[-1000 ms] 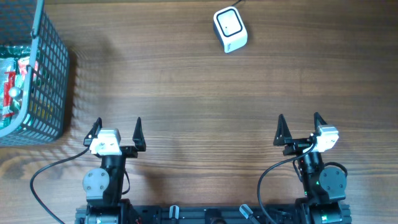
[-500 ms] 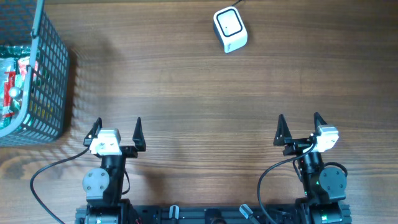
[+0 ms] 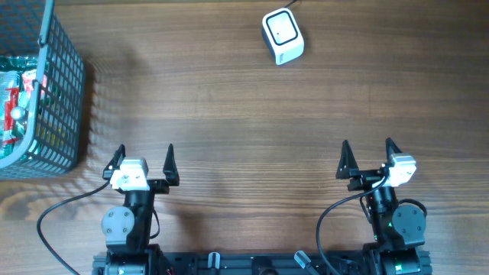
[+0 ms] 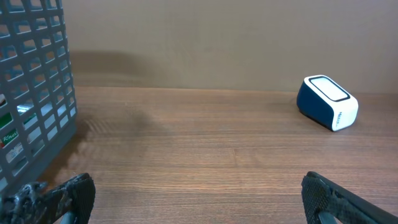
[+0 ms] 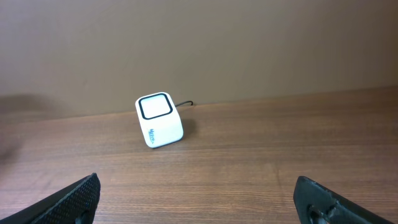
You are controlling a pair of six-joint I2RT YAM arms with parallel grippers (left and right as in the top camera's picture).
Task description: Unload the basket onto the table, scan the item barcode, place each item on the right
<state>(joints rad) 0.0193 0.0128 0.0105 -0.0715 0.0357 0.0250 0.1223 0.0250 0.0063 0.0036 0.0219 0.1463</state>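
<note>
Wide and empty: left claw (image 3: 145, 150), right claw (image 3: 367, 143). Far ahead between them, scanner (image 3: 283, 36); ahead-left of left claw, basket (image 3: 67, 99).

We are seeing: table (image 3: 244, 114) matt grained wood | basket (image 3: 65, 99) grey plastic mesh | scanner (image 3: 283, 36) smooth white plastic, slightly glossy

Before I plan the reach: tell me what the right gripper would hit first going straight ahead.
Probably nothing: the right gripper faces only table; the scanner sits off to its left, though depth is hard to judge.
</note>
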